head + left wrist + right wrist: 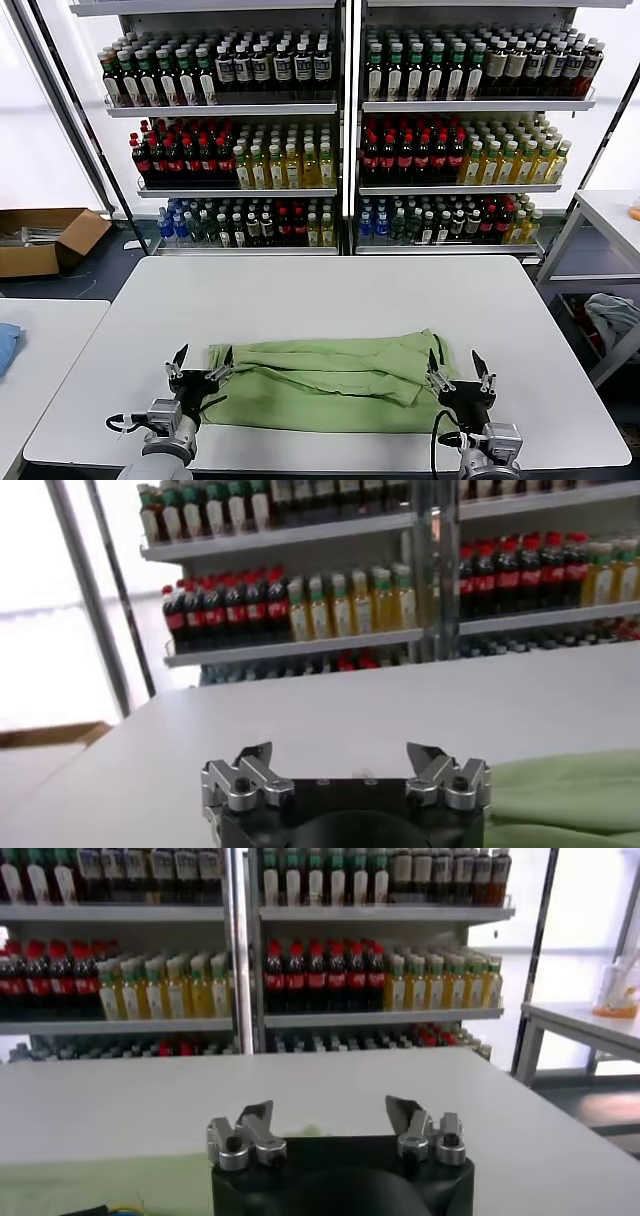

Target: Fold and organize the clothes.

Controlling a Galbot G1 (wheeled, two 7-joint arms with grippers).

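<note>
The white table carries a light green polo shirt at its 6 o'clock edge, partly folded into a wide band. It looks light, limp and prone to sagging, so its two near end corners seem the best hold. The left gripper sits released at the shirt's 9 o'clock end. The right gripper sits released at its 3 o'clock end.
</note>
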